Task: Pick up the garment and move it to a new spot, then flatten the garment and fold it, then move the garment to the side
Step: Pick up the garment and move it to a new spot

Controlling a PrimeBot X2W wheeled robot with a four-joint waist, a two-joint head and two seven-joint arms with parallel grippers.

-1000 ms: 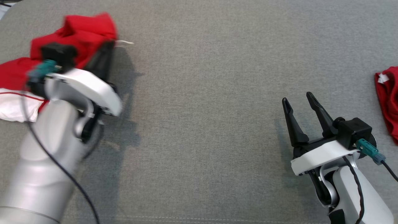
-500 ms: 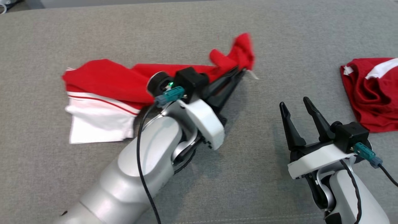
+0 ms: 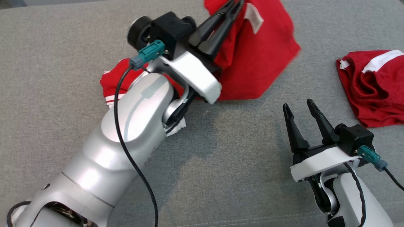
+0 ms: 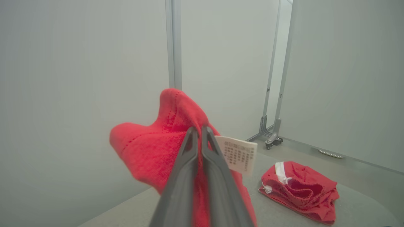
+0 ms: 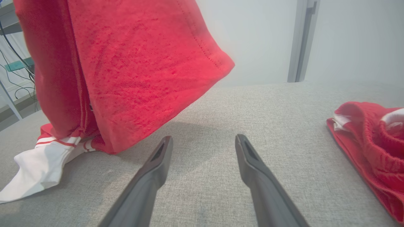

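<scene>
Lifted higher, the garment (image 3: 255, 63) now hangs from the clamped left end effector (image 3: 235, 3).
Its free hem dangles below that grip, near the tips of the open right end effector (image 3: 298, 105).

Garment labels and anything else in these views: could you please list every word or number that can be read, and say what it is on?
White label on the garment held by the left gripper: rows of tiny print, too small to read.
Nothing else here bears readable text.
</scene>
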